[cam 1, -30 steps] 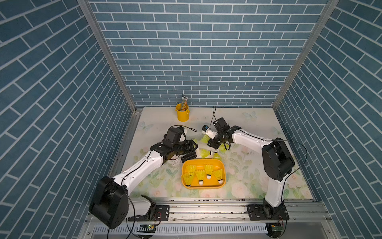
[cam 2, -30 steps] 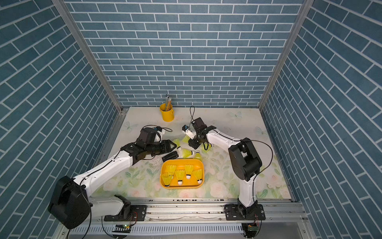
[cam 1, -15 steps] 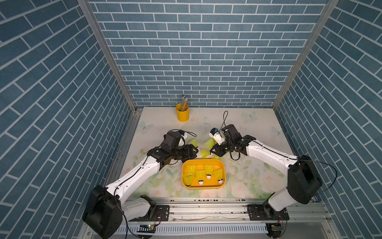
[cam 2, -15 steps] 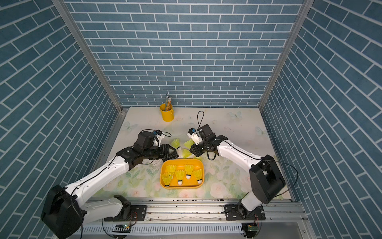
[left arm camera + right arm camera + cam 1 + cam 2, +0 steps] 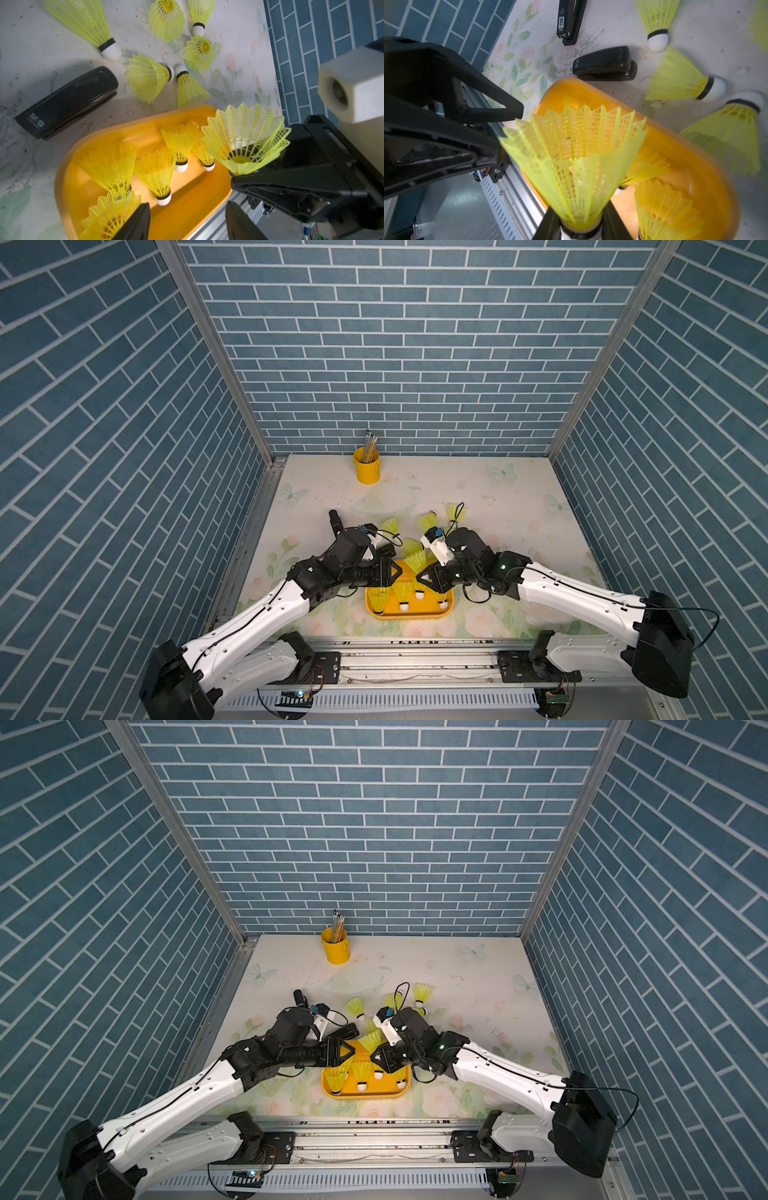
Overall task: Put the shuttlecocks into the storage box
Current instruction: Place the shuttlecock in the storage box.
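1. While you crowd the storage box (image 5: 409, 615) from both sides in both top views, watch for a clash: left gripper (image 5: 397, 572) and right gripper (image 5: 424, 577) sit nearly tip to tip. Loose shuttlecocks (image 5: 356, 1007) lie beyond on the scuffed floral table (image 5: 498, 497); blue brick walls (image 5: 415, 364) close three sides, pencil bucket (image 5: 366, 466) at back.
2. Left wrist: your left jaws stand apart, nothing between, above several shuttlecocks in the box; stapler (image 5: 68, 101) just beside it.
3. Right wrist: right jaws clamp the held shuttlecock (image 5: 575, 158) at its cork; release high and it may bounce out or topple the others.
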Controlling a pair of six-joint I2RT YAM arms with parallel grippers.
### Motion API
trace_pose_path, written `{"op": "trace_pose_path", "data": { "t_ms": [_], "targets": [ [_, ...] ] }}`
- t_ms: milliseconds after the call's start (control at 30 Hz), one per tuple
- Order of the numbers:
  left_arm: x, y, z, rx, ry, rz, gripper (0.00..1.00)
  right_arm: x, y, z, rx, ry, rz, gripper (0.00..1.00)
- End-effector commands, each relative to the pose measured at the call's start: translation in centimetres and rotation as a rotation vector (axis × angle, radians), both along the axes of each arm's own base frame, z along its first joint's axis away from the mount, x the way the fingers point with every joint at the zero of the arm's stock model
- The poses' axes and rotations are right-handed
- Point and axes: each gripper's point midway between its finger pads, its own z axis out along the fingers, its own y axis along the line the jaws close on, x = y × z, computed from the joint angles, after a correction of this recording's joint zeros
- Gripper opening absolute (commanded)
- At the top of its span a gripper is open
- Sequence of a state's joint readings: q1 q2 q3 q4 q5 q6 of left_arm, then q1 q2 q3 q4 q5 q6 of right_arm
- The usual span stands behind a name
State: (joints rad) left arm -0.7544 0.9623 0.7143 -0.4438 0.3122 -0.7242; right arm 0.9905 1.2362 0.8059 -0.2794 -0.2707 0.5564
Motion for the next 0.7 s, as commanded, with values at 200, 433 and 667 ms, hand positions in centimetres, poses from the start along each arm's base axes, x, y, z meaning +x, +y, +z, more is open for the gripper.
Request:
{"op": "trace_pose_path", "data": {
  "t_ms": [200,433,667],
  "targets": [
    [-3.4,1.8,-1.0,0.013,0.043,0.028,0.63,-2.5,0.9,-2.2,0.048,0.127,-0.103,0.14],
    [-4.0,1.4,-0.9,0.017,0.035,0.014,0.63,-3.4,0.4,-3.9,0.030,0.165,-0.138,0.15],
    [-4.2,0.5,-1.2,0.030,0.024,-0.010,0.63,-3.4,0.3,-5.1,0.011,0.175,-0.160,0.17]
  ]
}}
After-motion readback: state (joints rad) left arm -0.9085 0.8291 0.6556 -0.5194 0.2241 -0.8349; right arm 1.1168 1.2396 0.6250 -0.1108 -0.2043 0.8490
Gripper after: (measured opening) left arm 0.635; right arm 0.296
